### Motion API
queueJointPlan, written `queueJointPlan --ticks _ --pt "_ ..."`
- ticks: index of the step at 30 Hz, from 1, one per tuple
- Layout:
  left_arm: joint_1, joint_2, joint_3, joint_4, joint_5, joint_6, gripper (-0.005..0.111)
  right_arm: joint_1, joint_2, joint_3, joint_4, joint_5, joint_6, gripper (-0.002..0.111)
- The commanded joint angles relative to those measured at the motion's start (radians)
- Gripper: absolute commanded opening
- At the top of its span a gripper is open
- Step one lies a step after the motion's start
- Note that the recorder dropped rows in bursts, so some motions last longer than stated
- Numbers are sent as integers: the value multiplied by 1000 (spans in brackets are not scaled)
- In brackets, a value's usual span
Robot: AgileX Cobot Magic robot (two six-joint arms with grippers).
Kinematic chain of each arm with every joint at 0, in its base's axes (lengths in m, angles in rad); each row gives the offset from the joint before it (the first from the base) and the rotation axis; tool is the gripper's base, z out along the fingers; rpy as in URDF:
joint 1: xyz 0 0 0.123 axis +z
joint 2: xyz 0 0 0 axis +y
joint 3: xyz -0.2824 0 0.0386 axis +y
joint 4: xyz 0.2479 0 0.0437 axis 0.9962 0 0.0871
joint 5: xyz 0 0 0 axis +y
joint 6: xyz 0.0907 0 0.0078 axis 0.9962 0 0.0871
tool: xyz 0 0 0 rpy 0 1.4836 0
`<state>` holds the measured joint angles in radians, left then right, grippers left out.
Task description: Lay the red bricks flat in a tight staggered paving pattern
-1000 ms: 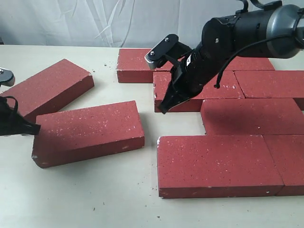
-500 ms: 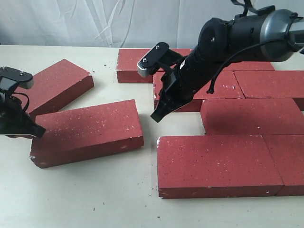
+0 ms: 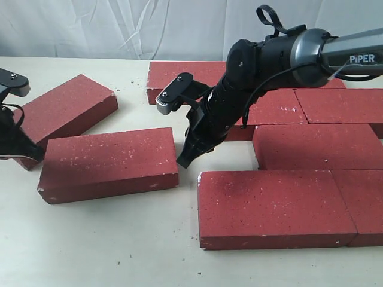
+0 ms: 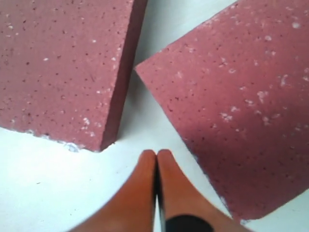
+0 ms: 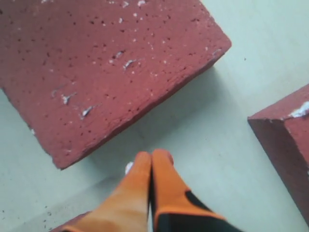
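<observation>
Several red bricks lie flat. A paved group fills the right, with its nearest brick (image 3: 275, 206) in front. Two loose bricks lie at the left: a near one (image 3: 108, 164) and an angled one (image 3: 63, 113) behind it. My right gripper (image 3: 182, 162) is shut and empty, tip down just above the table in the gap between the near loose brick's right end (image 5: 106, 67) and the paved group. The right wrist view shows its fingertips (image 5: 153, 155) just short of that brick's edge. My left gripper (image 3: 30, 154) is shut and empty (image 4: 157, 153), beside the near loose brick's left end (image 4: 241, 96) and the angled brick's corner (image 4: 63, 67).
The pale table (image 3: 108, 245) shows in front and at the far left. A white cloth backdrop (image 3: 90, 27) hangs behind. Small crumbs of brick dust dot the table. The right arm's black body (image 3: 269, 66) hangs over the back rows of the paved group.
My right gripper has swung left and down into the gap by the near loose brick. The left gripper has barely moved beside that brick's left end, and the brick has turned slightly.
</observation>
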<state>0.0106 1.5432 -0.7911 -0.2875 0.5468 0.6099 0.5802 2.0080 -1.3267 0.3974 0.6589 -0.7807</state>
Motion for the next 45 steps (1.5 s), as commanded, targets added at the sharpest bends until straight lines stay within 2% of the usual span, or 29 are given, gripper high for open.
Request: queueJointPlan --ticks 1,5,13,22,31,40,45 --pt "17 51 22 13 -56 -13 0 0 -4 -7 -14 1 -7 -1" --pt "17 111 22 -48 -111 18 0 0 -4 -7 -3 1 -7 -1" --pt "16 131 9 -99 -110 46 0 0 37 -12 -7 -54 -7 -1" --pt "16 133 9 -255 -92 232 0 0 73 -36 15 -37 -7 -1" --pt "16 133 9 -308 -121 268 0 0 58 -69 38 95 -7 -1" --pt "-78 180 4 -349 -171 341 0 0 40 -69 22 169 -4 -1" --pt "-84 178 -19 -351 -133 341 0 0 39 -69 -80 114 34 -1"
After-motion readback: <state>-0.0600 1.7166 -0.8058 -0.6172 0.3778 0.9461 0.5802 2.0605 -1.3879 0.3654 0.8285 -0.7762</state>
